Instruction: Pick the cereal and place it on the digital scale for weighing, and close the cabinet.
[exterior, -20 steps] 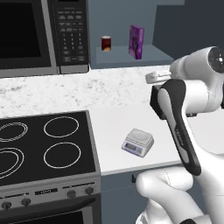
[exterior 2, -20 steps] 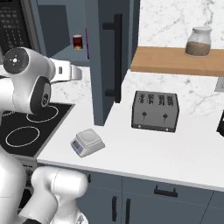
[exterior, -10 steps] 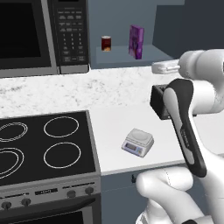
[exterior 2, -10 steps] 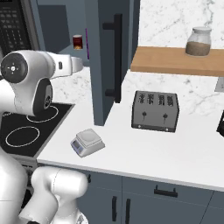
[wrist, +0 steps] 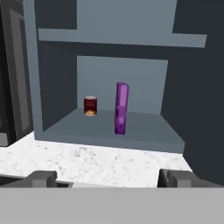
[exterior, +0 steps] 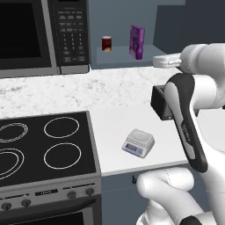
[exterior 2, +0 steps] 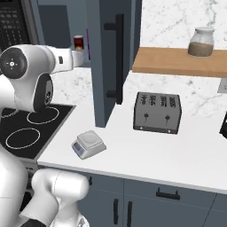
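Note:
The cereal (wrist: 121,108), a thin purple box, stands upright and edge-on on the lower shelf of the open cabinet (wrist: 118,127); in the left base view its front (exterior: 137,41) faces left. My gripper (wrist: 107,179) is open and holds nothing. It hovers over the counter in front of the shelf, well short of the box, fingertips (wrist: 41,177) wide apart. The digital scale (exterior: 138,142) sits on the white counter near its front edge, with the top plate of the scale (exterior 2: 88,144) bare. The cabinet door (exterior 2: 111,57) stands swung open, showing its black bar handle (exterior 2: 118,57).
A short dark red can (wrist: 90,105) stands left of the cereal on the same shelf. The black microwave (exterior: 39,35) hangs left of the cabinet above the stove (exterior: 44,145). A black toaster (exterior 2: 157,111) and a wooden shelf with a jar (exterior 2: 201,42) lie to the right.
The arm has lifted the hand higher, up to the level of the cabinet's lower shelf. The cereal, the scale and the door have not moved.

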